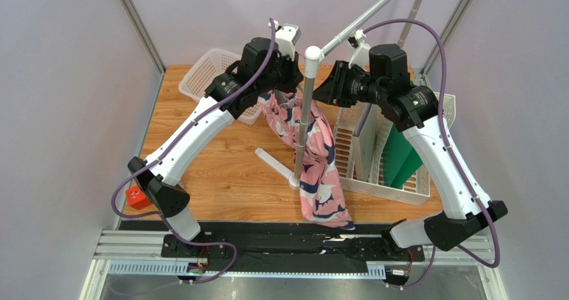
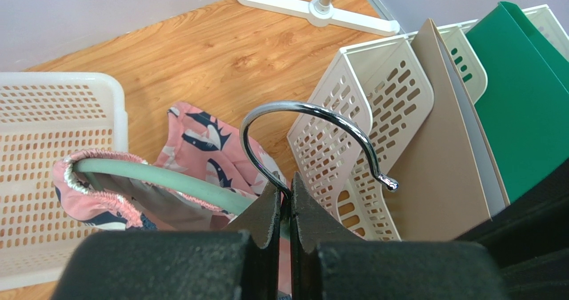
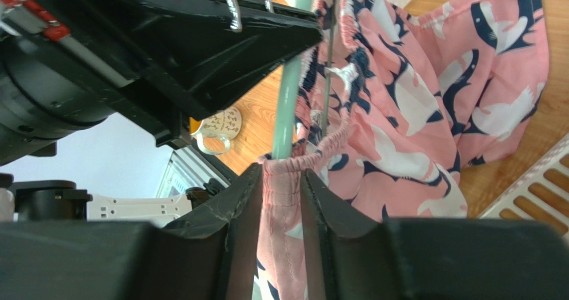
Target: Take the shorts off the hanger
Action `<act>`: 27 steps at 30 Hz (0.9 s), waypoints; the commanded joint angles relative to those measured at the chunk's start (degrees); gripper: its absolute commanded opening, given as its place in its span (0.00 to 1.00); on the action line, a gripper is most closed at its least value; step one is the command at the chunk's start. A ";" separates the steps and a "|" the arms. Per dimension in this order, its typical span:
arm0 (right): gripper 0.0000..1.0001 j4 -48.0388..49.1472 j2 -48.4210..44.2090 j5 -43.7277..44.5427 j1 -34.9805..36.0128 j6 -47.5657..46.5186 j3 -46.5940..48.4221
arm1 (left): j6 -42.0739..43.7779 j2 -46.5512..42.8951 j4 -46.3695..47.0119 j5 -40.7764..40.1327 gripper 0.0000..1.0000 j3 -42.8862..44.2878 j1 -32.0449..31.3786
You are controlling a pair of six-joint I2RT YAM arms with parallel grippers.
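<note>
L claw (image 2: 286, 199) clamped on hanger (image 2: 167, 179) at hook base, R claw (image 3: 280, 180) nipping shorts (image 3: 414, 107) waistband

A wooden table (image 1: 227, 173) carries everything. At its far left corner stands a white perforated basket (image 1: 200, 73). Near the middle, a grey metal rack pole (image 1: 305, 123) rises upright from a white crossed base (image 1: 274, 161) that lies flat on the wood. Along the right edge stands a white slotted file rack (image 1: 394, 187), which holds dark green folders (image 1: 404, 157) and one beige folder (image 2: 434, 160). A small red block (image 1: 137, 197) sits on the left edge, close to the near corner.
</note>
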 commanded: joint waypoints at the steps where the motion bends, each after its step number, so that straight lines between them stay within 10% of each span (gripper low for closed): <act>1: 0.22 3.40 -0.47 -1.36 -0.22 -0.02 0.09 | 0.82 -0.14 1.34 1.45 0.00 4.05 -0.30; 5: 0.17 3.31 -1.35 -0.92 -0.31 -0.47 -0.88 | 0.21 -0.23 1.08 1.54 0.00 4.41 -0.39; 12: 0.40 3.13 -1.35 -2.32 -0.22 -0.47 -1.67 | -0.41 -0.40 1.17 1.89 0.00 4.41 -0.39; 27: 0.00 2.26 -1.61 -1.44 -0.22 -0.99 -0.62 | -1.11 -0.84 0.73 1.89 0.00 3.79 -0.39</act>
